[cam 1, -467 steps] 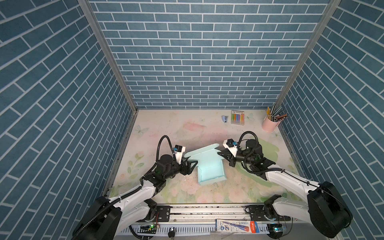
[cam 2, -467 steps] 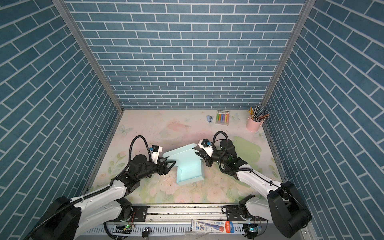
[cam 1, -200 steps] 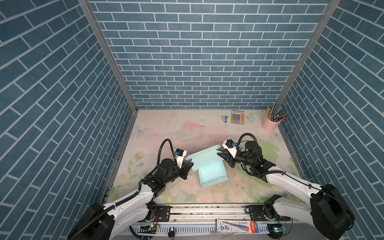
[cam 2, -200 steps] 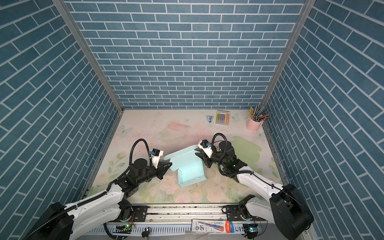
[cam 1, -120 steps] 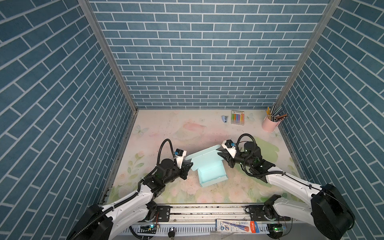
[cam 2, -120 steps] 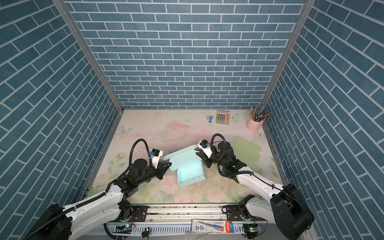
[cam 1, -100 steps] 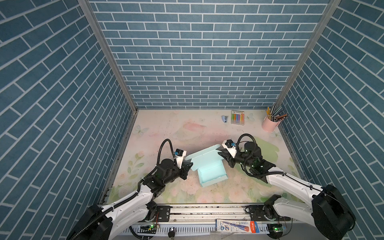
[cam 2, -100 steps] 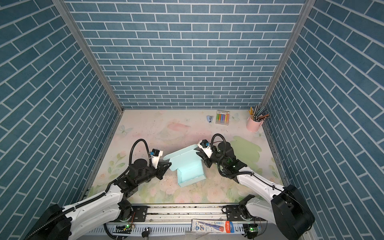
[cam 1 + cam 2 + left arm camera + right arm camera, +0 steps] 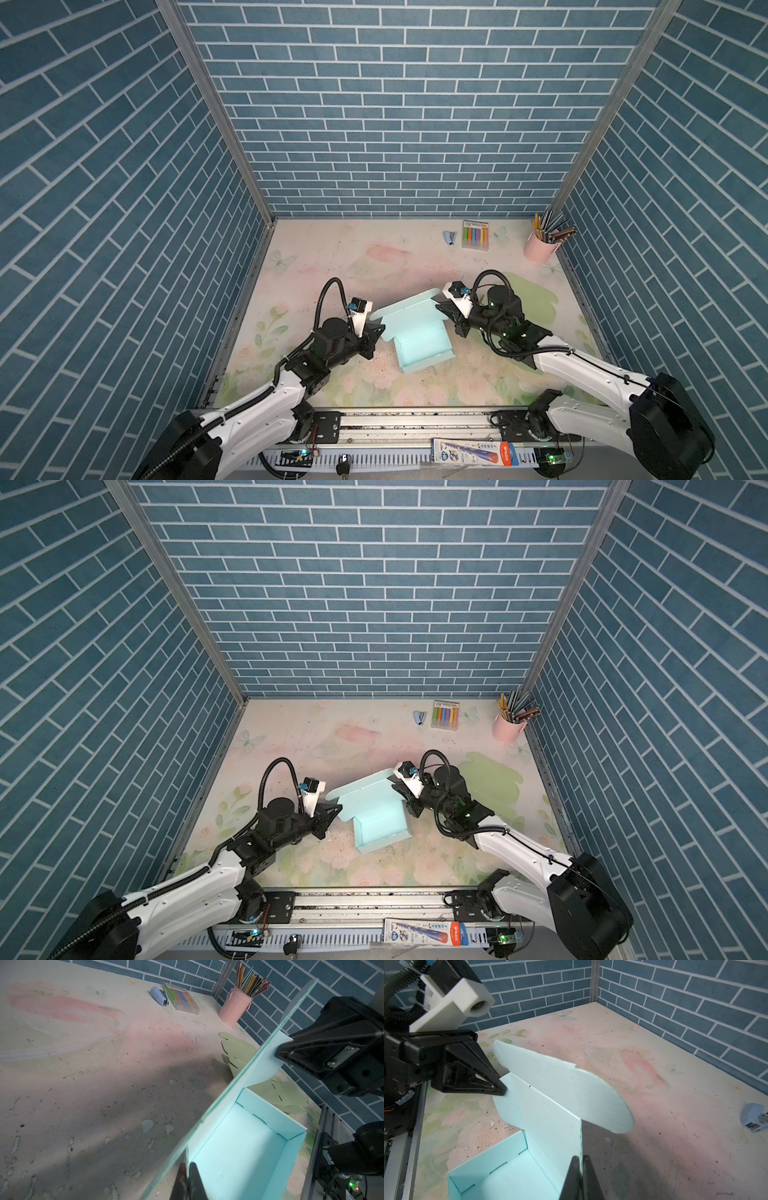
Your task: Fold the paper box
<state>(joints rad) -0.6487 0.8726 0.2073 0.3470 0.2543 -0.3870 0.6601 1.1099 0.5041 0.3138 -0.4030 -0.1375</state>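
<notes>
The paper box (image 9: 422, 338) stands with its lid raised; the left hand (image 9: 381, 331) pinches one side flap of the lid and the right hand (image 9: 439, 307) pinches the opposite flap.

Place: robot lab test cell, dressed as craft desk.
Walls: blue brick-pattern panels (image 9: 395, 104) on 3 sides, alu corner posts (image 9: 216, 108).
6 o'clock: metal rail (image 9: 415, 424) w/ 2 white robot arms (image 9: 266, 399).
1 o'clock: pink pencil cup (image 9: 539, 251), marker pack (image 9: 475, 235), stapler (image 9: 449, 237).
Top: floral mat (image 9: 332, 257).
</notes>
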